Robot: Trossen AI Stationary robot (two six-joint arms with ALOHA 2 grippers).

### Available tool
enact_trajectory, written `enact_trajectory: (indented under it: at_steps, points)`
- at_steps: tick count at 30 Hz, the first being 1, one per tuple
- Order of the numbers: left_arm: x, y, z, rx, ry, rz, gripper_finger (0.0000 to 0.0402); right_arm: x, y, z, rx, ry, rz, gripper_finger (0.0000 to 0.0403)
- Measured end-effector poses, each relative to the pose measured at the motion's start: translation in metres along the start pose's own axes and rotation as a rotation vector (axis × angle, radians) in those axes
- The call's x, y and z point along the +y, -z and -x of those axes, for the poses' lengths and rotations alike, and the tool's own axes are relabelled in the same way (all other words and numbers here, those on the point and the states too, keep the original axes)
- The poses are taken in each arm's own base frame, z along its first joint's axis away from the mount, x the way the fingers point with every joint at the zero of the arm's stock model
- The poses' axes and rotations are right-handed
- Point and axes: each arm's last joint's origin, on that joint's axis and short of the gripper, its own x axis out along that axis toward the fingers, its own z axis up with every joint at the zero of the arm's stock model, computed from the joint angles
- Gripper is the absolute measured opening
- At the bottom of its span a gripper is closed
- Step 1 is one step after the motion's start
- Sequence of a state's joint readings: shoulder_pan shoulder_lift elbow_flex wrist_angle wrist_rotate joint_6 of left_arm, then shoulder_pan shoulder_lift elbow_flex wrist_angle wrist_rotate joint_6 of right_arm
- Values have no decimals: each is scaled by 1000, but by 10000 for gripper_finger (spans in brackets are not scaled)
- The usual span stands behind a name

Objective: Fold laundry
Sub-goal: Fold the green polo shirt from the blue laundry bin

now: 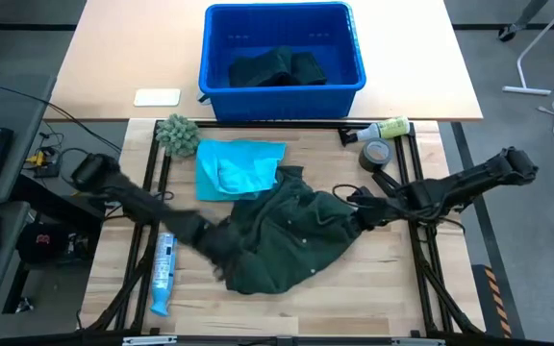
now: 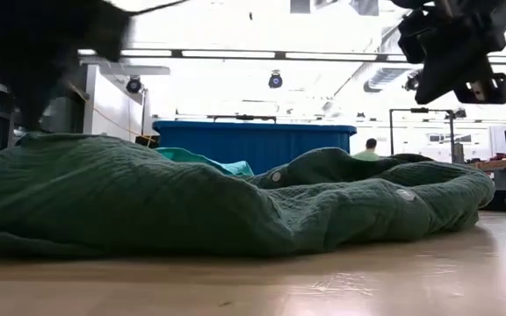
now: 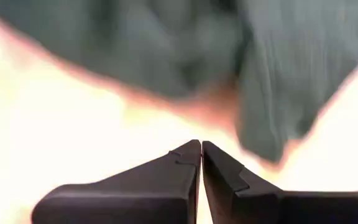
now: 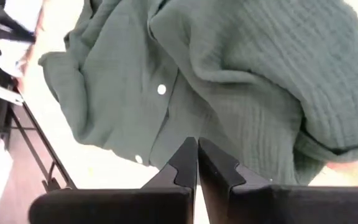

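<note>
Both arms reach in low over the table, left gripper (image 1: 221,252) and right gripper (image 1: 362,213) pinched shut and empty, at opposite edges of the crumpled dark green shirt (image 1: 291,235) mid-table. Turquoise shirt (image 1: 239,168) lies just behind it.

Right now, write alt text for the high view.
A crumpled dark green shirt lies mid-table with a turquoise garment beside it. The left gripper and right gripper, both shut, flank the shirt. A blue bin holds more dark clothes.

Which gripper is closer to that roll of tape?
The right gripper, over the green shirt's edge just below the tape roll. The left gripper is across the shirt.
</note>
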State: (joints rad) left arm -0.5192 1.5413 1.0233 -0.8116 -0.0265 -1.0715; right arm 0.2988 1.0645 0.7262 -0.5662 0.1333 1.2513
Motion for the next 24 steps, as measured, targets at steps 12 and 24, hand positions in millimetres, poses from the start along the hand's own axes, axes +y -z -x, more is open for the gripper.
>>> enact_trajectory:
  at_steps: [12,24]
  points:
    - [10,-5,-9,89,204,220,72,2,-2,-1,-25,-13,53,0]
    - [21,-28,-6,118,271,291,241,6,-1,0,-34,-52,77,0]
